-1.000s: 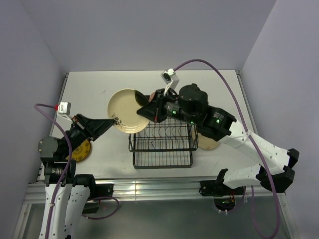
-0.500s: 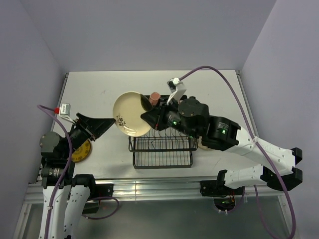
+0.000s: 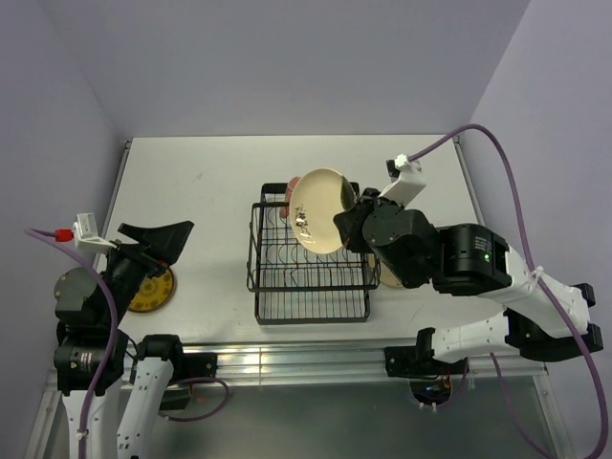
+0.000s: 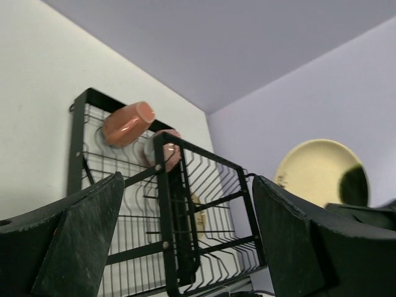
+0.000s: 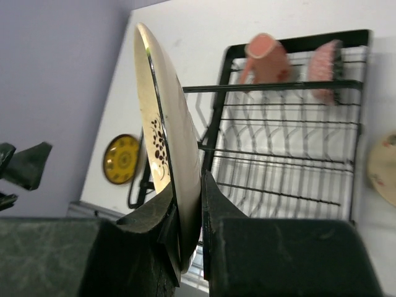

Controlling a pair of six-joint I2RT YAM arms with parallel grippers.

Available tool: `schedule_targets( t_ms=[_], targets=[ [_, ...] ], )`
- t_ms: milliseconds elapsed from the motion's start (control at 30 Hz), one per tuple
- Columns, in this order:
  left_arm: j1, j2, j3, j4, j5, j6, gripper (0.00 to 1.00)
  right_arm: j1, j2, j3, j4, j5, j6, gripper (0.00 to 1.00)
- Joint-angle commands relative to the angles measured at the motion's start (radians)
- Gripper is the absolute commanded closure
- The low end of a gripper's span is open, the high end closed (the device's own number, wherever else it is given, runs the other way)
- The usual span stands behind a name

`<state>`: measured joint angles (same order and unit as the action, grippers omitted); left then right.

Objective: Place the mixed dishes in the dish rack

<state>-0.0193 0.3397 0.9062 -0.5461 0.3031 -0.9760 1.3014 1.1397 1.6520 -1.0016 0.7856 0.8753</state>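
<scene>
Cream plate (image 3: pixel 320 208) stands on edge, pinched at the rim by the right claw (image 5: pixel 189 213), tilted above the dish rack (image 3: pixel 312 319) far side. Left claw (image 3: pixel 158 237) gapes wide, empty, well left of rack. Mug (image 4: pixel 128 123) sits in the rack's far-left corner.

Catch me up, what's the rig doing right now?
Right gripper grips a cream plate by its rim, tilted above the dish rack. Left gripper is open and empty, near the yellow plate on the table. A mug and small bowl sit at the rack's far end; another plate lies right of the rack.
</scene>
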Motion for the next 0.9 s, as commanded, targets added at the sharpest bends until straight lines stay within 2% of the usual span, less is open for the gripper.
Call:
schedule_targets(
  t_ms=[0,33,67,467,867],
  targets=[
    [0.001,0.01,0.002,-0.066,-0.064,0.049,0.11,0.035,0.063,0.148,-0.322,0.219,0.203,1.0],
    [0.001,0.01,-0.012,-0.061,-0.062,0.045,0.11,0.036,0.08,0.173,-0.432,0.23,0.235,1.0],
    [0.001,0.01,-0.018,-0.058,-0.058,0.04,0.12,0.038,0.101,0.189,-0.445,0.242,0.252,1.0],
    [0.001,0.002,-0.073,-0.041,-0.052,0.026,0.14,-0.004,0.048,0.014,-0.445,0.221,0.203,1.0],
    [0.001,-0.002,-0.133,-0.017,-0.039,-0.003,0.17,-0.105,0.005,-0.034,-0.445,0.176,0.048,1.0]
  ],
)
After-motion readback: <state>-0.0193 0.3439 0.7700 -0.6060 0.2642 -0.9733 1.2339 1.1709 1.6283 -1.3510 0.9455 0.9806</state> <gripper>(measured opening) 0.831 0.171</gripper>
